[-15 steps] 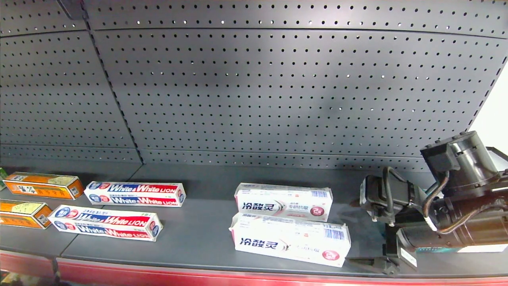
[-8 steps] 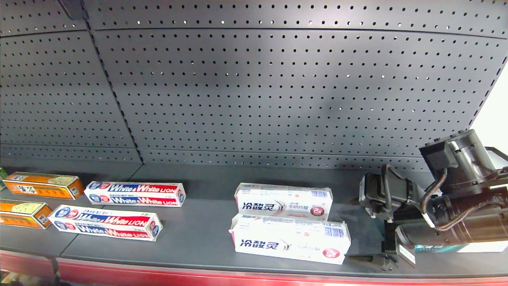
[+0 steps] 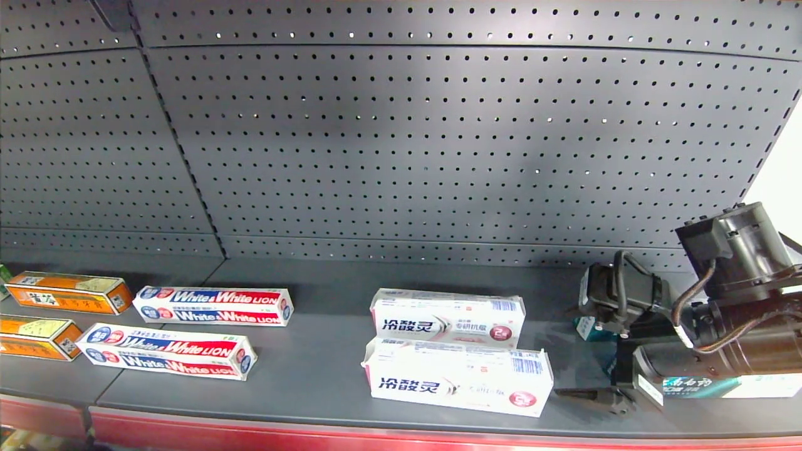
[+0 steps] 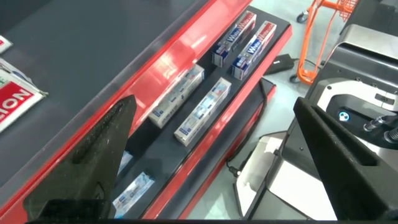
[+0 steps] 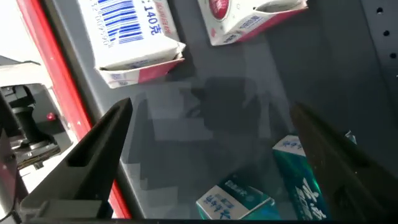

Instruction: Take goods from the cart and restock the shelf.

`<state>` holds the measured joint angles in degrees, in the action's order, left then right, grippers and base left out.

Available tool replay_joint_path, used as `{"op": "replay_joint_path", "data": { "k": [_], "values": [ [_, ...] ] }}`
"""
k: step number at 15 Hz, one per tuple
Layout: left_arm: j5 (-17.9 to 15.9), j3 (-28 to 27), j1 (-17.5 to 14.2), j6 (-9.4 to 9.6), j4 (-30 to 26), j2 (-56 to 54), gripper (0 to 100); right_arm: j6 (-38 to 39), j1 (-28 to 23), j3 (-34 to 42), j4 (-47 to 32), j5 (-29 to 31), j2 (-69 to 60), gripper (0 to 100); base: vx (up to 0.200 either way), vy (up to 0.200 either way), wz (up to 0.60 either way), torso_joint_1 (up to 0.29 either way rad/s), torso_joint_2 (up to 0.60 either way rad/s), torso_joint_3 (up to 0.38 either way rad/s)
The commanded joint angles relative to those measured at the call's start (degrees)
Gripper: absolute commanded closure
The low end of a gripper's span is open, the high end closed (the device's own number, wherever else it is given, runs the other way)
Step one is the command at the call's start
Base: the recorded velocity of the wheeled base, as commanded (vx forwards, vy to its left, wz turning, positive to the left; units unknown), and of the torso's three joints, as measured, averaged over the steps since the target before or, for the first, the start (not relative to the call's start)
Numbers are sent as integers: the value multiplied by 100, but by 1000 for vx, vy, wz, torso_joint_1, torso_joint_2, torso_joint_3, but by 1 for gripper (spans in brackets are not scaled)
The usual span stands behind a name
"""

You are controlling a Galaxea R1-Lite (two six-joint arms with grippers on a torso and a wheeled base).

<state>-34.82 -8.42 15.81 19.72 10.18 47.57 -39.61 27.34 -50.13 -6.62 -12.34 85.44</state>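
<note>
You're looking at, on the shelf [image 3: 326, 369]: 2 orange boxes [image 3: 69, 292] [image 3: 37, 337], 2 blue-red boxes [image 3: 213, 305] [image 3: 166, 351], 2 white-pink boxes [image 3: 448, 317] [image 3: 457, 379], 2 teal boxes [image 5: 303, 182] [image 5: 235, 199]

Lettering and barcodes on toothpaste boxes [image 3: 460, 379]

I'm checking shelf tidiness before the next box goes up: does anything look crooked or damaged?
Yes. The front white box sits slightly skewed, its back corner touching the rear white box. In the right wrist view, the flaps at its barcode end look loose and bent. Nothing else stands out.

Even overhead light, soft shadows, edges bowed, glare at right
</note>
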Motion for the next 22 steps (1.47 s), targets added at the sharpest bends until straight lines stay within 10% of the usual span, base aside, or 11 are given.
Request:
{"op": "replay_joint_path", "data": {
  "k": [1, 22],
  "values": [
    [1, 60, 1, -4, 2, -63, 0, -3, 34, -138, 20, 3, 227, 0, 0, 0, 0, 0, 0, 0],
    [10, 87, -8, -250, 54, -143, 0, -3, -142, -296, 56, -6, -212, 0, 0, 0, 0, 0, 0, 0]
  ]
}}
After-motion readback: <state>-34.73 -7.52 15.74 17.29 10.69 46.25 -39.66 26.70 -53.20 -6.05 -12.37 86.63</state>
